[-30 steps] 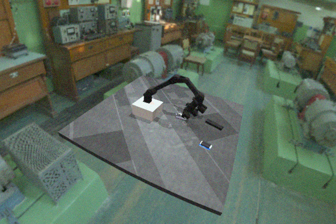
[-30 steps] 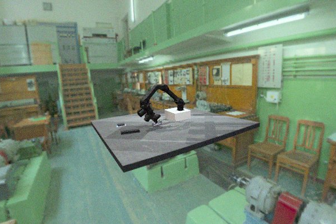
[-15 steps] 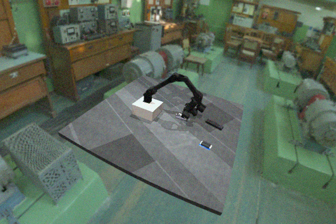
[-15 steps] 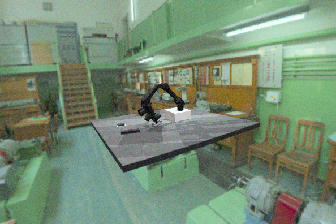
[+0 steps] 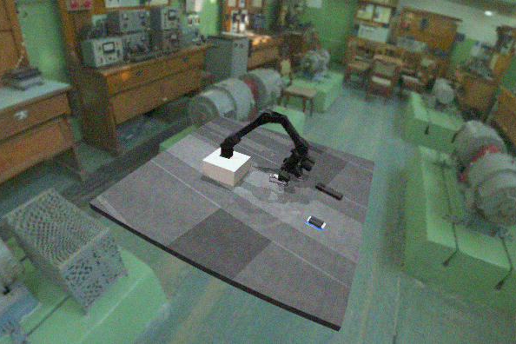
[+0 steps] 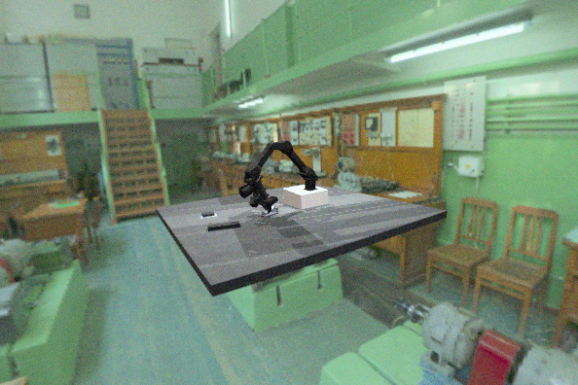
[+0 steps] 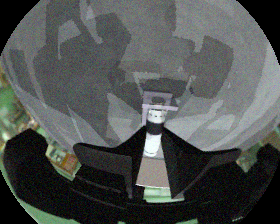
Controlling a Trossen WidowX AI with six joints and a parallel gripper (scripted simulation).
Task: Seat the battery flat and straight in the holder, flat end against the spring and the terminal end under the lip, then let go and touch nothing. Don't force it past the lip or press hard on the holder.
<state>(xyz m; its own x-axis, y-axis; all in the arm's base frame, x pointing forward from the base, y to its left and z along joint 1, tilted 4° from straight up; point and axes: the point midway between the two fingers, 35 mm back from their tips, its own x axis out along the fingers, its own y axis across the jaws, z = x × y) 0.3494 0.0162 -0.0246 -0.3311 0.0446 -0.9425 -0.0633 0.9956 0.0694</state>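
A grey patchwork table floats in a green workshop. The gripper is clamped on the battery, low over the table, well left of the holder.

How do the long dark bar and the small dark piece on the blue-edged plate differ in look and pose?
The long dark bar is slim and lies straight on the table; the small dark piece is short and sits on a blue-edged plate. The bar lies nearer the end effector; the piece lies farther out. Both are dark, flat and untouched.
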